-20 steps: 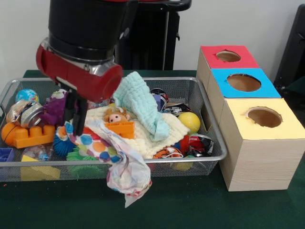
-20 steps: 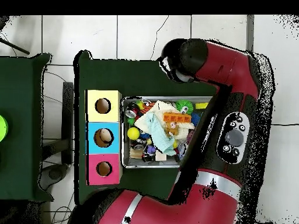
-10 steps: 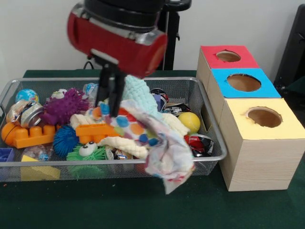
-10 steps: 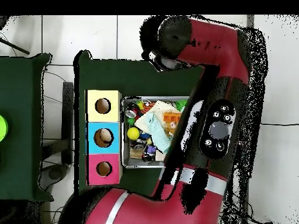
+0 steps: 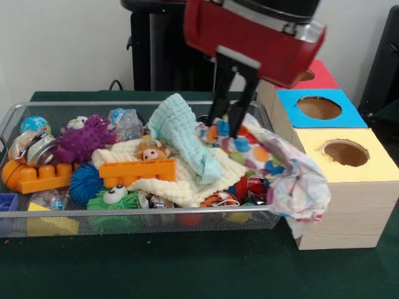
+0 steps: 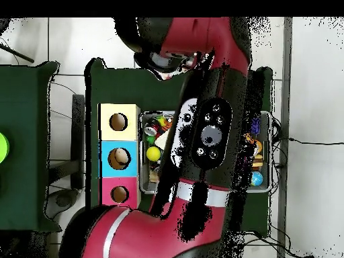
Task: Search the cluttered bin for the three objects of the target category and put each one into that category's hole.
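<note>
My gripper (image 5: 223, 129) is shut on the top corner of a crumpled white wrapper (image 5: 292, 182) printed with red, blue, orange and yellow blotches. It holds the wrapper above the right end of the wire mesh bin (image 5: 15, 116). The wrapper trails down to the right, over the bin's rim and in front of the yellow box (image 5: 349, 180). A clear crinkly wrapper (image 5: 128, 123) lies at the back of the bin. In the overhead view the red arm (image 6: 208, 134) covers the gripper, the held wrapper and most of the bin (image 6: 263, 153).
Three boxes with round holes stand right of the bin: red (image 5: 312, 80), blue (image 5: 341, 117) and yellow. The bin holds a pale green cloth (image 5: 181, 134), a cream cloth (image 5: 187, 180), an orange brick (image 5: 134, 171), a purple spiky toy (image 5: 84, 138) and a yellow ball (image 6: 154, 153).
The arm has swung to the picture's right with the blotched wrapper, from above the bin's middle to its right end beside the boxes. The cloths lie uncovered again.
</note>
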Controlling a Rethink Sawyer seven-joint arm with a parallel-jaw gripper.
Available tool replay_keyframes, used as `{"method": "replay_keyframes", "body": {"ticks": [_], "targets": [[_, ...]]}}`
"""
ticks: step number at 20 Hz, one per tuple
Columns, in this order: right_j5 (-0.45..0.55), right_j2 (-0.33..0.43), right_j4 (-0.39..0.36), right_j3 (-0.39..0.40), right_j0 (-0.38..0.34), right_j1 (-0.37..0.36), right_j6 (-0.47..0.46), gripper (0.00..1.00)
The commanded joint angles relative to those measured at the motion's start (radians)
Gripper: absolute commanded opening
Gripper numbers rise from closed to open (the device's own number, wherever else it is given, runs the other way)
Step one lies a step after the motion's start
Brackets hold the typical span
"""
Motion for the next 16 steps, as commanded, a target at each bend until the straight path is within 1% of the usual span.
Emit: {"method": "replay_keyframes", "body": {"ticks": [1,4,8,10,12,16], "targets": [[0.153,-0.103,0.086,-0.182,-0.006,0.131,0.375,0.0],[0.158,-0.153,0.125,-0.211,-0.013,0.149,0.375,0.0],[0.125,-0.204,0.175,-0.228,-0.016,0.165,0.377,0.0],[0.132,-0.238,0.203,-0.237,-0.018,0.171,0.381,0.0],[0.163,-0.29,0.252,-0.259,-0.027,0.181,0.381,0.0],[0.176,-0.357,0.318,-0.26,-0.024,0.172,0.389,0.0]]}}
